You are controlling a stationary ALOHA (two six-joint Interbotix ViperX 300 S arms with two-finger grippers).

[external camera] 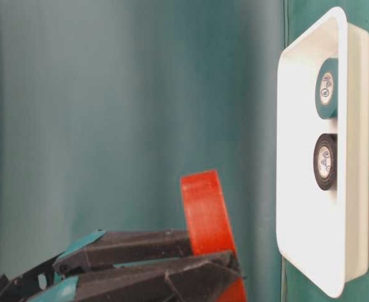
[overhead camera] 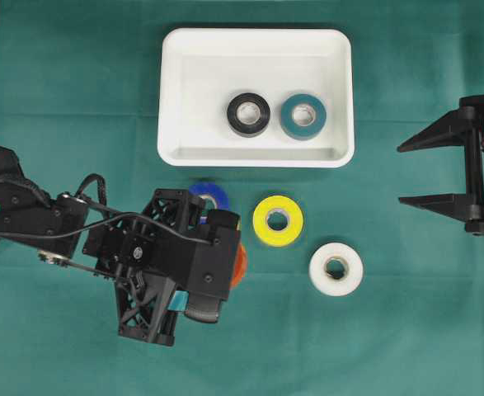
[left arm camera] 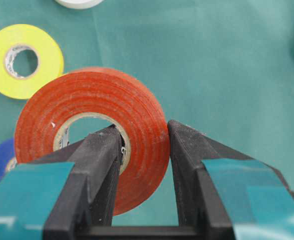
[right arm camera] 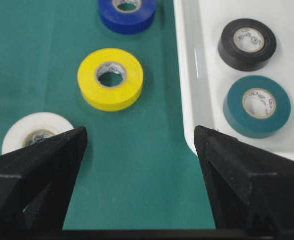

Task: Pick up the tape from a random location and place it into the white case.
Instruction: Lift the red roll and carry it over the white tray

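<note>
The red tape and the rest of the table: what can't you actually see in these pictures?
- Red tape: overhead, nearly all under the left gripper; lower part cut off at table level.
- Blue tape: overhead, partly behind that arm; cropped in both wrist views.
- White tape: right wrist, partly behind a finger.
- Core labels: too small.

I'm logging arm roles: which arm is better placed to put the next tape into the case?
Left. Its gripper is shut on the orange tape, raised just below the case. The right gripper is open, empty, off to the side.
</note>
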